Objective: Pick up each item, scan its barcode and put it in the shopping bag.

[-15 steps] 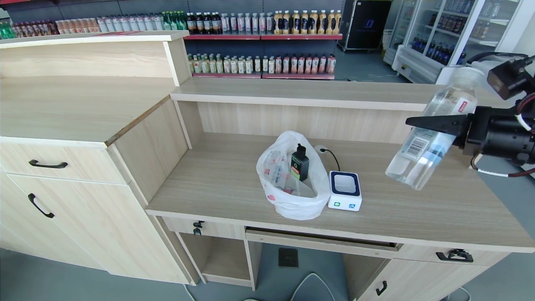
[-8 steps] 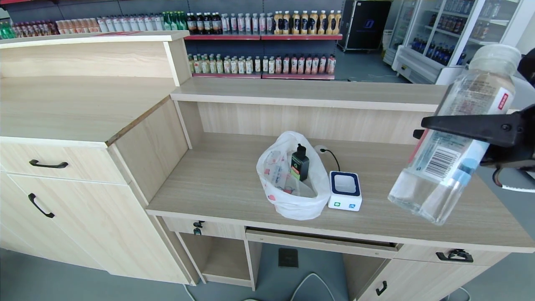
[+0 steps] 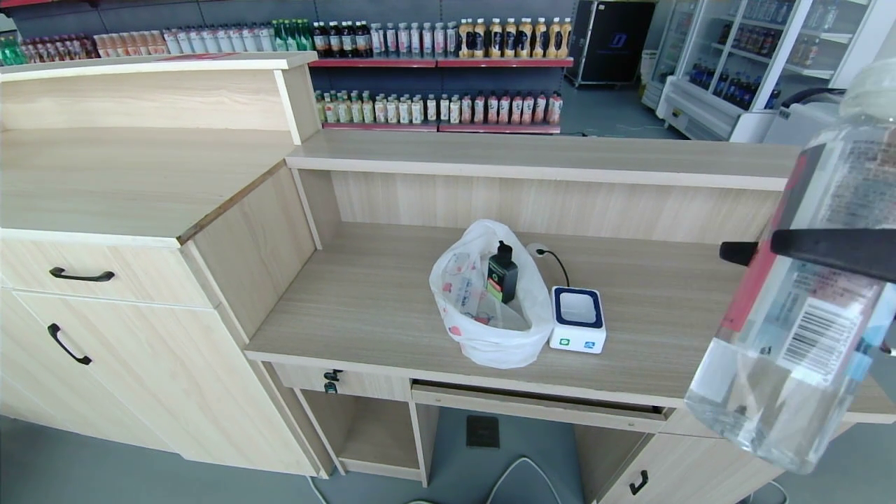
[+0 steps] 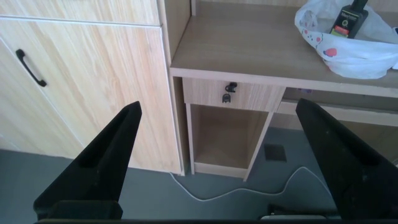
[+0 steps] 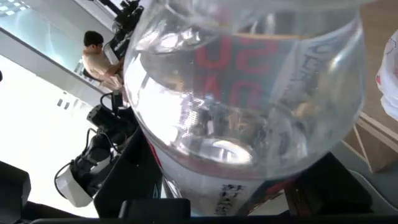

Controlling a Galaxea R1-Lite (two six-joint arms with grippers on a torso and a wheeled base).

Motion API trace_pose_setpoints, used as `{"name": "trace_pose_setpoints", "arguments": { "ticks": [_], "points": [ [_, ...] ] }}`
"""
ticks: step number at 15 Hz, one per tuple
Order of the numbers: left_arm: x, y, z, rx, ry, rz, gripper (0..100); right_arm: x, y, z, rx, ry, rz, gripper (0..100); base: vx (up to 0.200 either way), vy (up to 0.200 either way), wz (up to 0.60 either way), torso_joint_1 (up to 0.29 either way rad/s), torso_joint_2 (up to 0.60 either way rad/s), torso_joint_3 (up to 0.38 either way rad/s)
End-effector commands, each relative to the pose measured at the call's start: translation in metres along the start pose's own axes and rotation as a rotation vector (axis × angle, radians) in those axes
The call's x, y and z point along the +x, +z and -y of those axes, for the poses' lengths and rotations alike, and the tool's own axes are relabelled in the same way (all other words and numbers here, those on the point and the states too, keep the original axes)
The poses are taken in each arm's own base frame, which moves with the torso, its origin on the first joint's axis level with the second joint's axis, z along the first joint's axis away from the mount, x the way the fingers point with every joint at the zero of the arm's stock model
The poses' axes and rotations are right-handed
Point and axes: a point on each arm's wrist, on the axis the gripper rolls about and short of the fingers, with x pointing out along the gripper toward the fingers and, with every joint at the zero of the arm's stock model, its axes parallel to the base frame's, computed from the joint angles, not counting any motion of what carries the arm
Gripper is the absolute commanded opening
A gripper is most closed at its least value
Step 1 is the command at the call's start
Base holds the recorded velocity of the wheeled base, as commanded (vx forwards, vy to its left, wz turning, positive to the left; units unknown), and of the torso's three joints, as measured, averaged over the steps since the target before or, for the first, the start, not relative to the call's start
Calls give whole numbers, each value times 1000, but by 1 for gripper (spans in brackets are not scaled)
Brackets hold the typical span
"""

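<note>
- While the right hand [image 3: 763, 255] grips a clear water bottle [image 3: 805, 336] around its middle, only one black finger [image 3: 826, 252] shows across the label; the other's tip shows past the bottle's left edge.
- The bottle hangs tilted at four o'clock from the scanner [image 3: 577, 318], with its far side cut off by the frame.
- The shopping bag [image 3: 490, 336] sits on the counter [image 3: 364, 301], touching the scanner at its nine o'clock, a dark bottle [image 3: 502, 276] upright inside.
- The left hand [image 4: 219, 107] is spread wide, holding nothing.

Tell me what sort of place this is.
Likely a convenience-store checkout: rows of bottled drinks on red-edged shelves, glass-door drink fridges, and a white square barcode scanner beside a white plastic shopping bag on the pale wooden counter.
</note>
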Motion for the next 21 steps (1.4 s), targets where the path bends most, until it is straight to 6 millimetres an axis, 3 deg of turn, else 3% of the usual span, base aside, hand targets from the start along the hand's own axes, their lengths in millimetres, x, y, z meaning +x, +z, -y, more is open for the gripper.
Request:
{"name": "trace_pose_setpoints", "arguments": {
  "ticks": [1, 7, 21],
  "points": [
    [0, 0, 0, 0, 0, 0, 100, -4, -6, -5, -7, 10, -1, 0, 0, 0, 0, 0, 0, 0],
    [0, 0, 0, 0, 0, 0, 100, -9, -17, -10, -2, 31, -18, 0, 0, 0, 0, 0, 0, 0],
    [0, 0, 0, 0, 0, 0, 100, 15, -11, -8, -12, 103, -71, 0, 0, 0, 0, 0, 0, 0]
  ]
}}
